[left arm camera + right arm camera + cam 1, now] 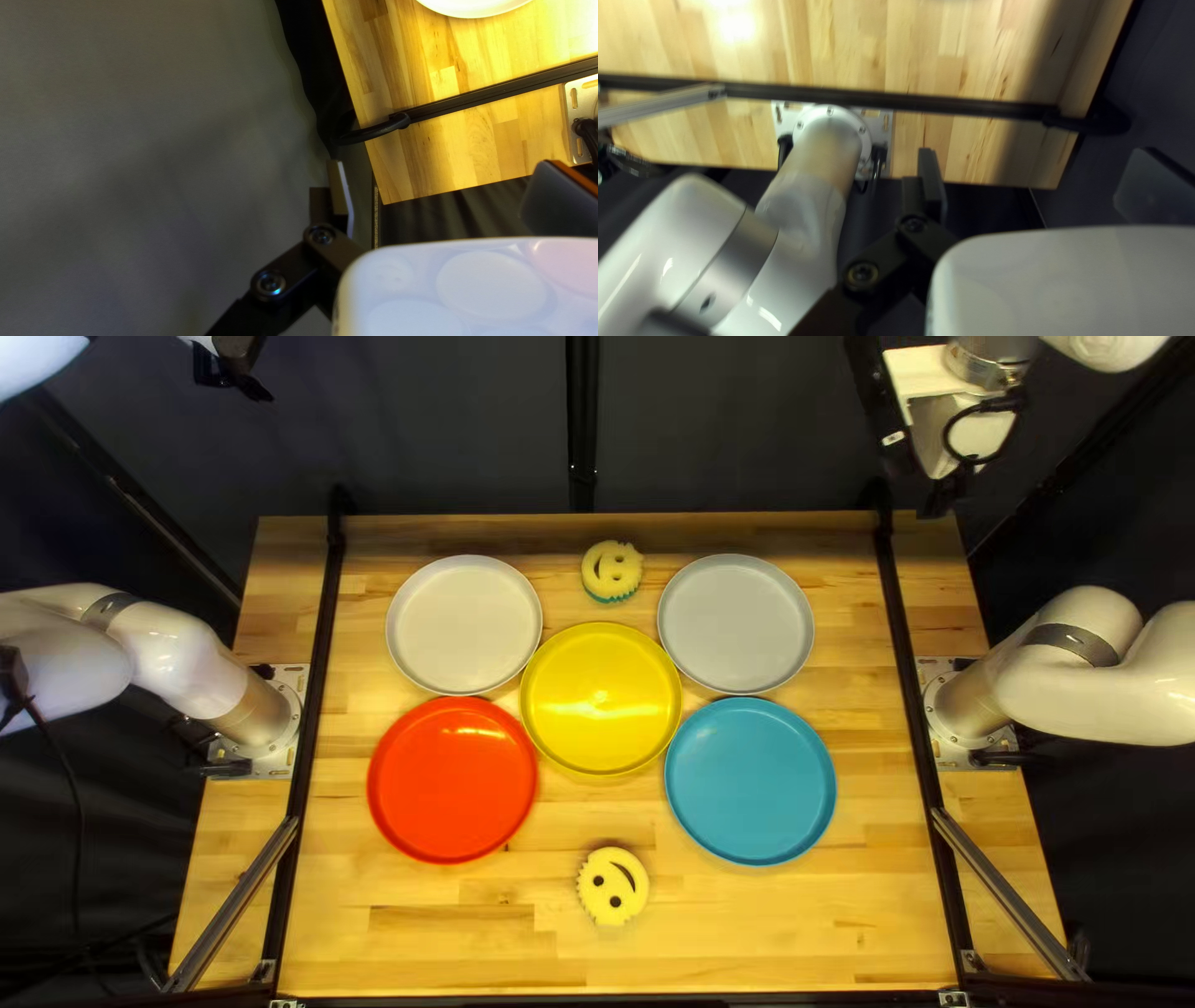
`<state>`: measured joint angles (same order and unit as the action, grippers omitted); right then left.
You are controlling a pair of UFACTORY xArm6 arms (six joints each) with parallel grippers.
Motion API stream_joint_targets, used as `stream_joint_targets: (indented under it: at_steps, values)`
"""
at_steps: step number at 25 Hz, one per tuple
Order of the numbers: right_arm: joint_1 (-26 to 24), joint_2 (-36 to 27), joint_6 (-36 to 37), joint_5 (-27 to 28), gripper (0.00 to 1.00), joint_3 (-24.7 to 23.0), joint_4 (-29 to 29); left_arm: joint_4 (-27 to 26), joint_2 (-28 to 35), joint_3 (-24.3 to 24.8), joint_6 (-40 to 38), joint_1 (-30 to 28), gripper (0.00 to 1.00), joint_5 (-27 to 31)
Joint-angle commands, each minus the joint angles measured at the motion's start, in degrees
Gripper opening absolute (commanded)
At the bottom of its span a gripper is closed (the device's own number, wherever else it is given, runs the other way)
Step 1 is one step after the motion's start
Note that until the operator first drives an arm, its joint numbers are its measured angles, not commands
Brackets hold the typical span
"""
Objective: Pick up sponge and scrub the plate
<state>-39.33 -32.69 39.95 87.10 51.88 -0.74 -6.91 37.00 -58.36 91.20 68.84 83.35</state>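
Note:
In the top left view my left gripper (234, 371) hangs beyond the table's far edge at the left, and my right gripper (949, 488) is past the far right corner. Seen from their wrists, the left gripper (448, 194) and the right gripper (1041, 188) are both open and hold nothing. One round yellow smiley sponge (613, 570) lies near the far edge, a second smiley sponge (613, 886) near the front. Five plates lie between: white (463, 625), grey (736, 622), yellow (601, 698), red (452, 779) and blue (749, 780).
Black rails (314, 709) run along both sides of the table (772, 933), with metal bars (233, 905) near the front corners. A black hook-like part (374, 132) sticks out at the far left corner. The yellow plate sits close among the other plates.

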Motion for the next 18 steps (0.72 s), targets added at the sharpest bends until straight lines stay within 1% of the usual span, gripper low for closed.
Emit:
stream_joint_targets:
  at_steps: [1,4,5,17,18]
  values:
    - [3.84,6.15,-4.73,-7.83,1.00,1.13,0.72,0.00,0.00,0.00,0.00,0.00,1.00,0.00]
    - [6.48,10.89,-6.89,-11.36,1.00,3.03,1.55,0.00,0.00,0.00,0.00,0.00,1.00,0.00]
    - [7.09,11.40,-7.09,-11.16,1.00,3.58,1.71,0.00,0.00,0.00,0.00,0.00,1.00,0.00]
    - [7.09,11.50,-6.79,-11.30,1.00,3.43,2.15,0.00,0.00,0.00,0.00,0.00,1.00,0.00]
    - [6.87,12.72,-6.52,-11.70,1.00,4.02,2.06,0.00,0.00,0.00,0.00,0.00,1.00,0.00]
